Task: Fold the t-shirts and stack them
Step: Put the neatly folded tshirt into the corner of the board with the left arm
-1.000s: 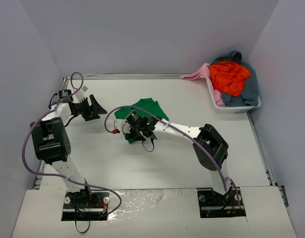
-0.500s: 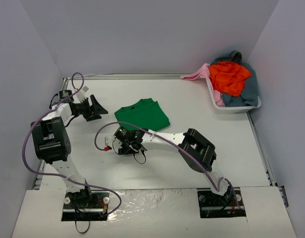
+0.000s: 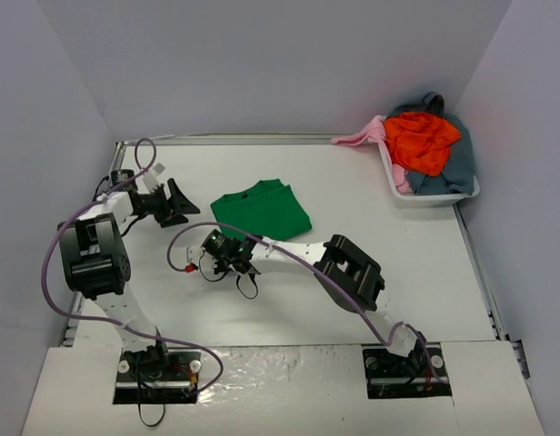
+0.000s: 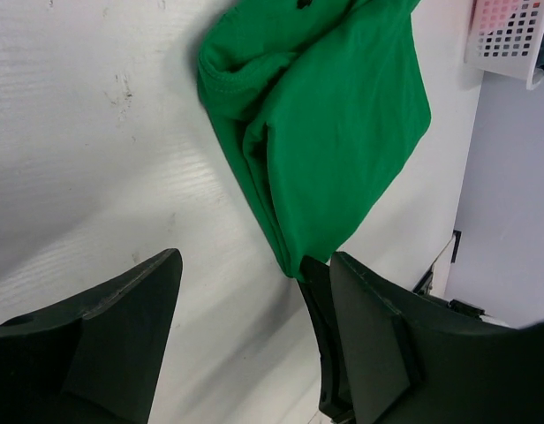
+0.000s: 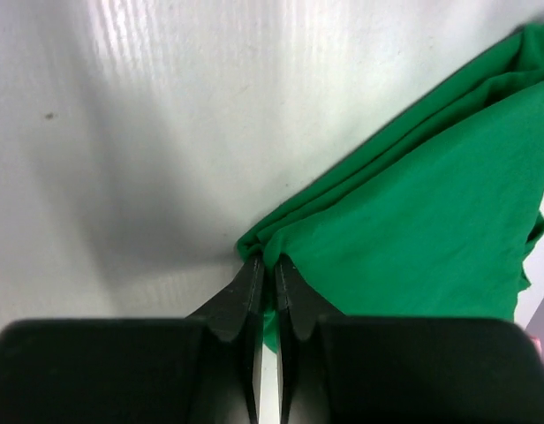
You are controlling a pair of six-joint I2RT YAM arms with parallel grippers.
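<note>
the green t-shirt [image 3: 262,209] [image 4: 334,115] [image 5: 431,221] lies folded flat on the white tabletop [image 3: 353,182]. it is a bit left of the middle and closer to the far edge than the near one. its long way runs left to right, a little slanted. a small bump of cloth sticks out on its far side.

the right gripper [image 3: 227,257] [image 5: 265,261] is at the shirt's near left corner. its two black fingers are pressed tight together, with the tips right at the folded edge. i cannot tell if they nip any cloth.

the left gripper [image 3: 177,202] [image 4: 254,274] is off to the shirt's left, near the left edge of the tabletop, and points at the shirt. its fingers are spread wide and hold nothing. the right arm [image 3: 353,271] reaches across the tabletop from the near right side.

a white tub [image 3: 435,198] [image 4: 510,40] with small holes sits in the far right corner, well apart from the green shirt. it is piled with an orange-red shirt [image 3: 424,141] on top of a grey-blue shirt [image 3: 457,168]. a pale pink shirt [image 3: 366,136] hangs over its left rim.
</note>
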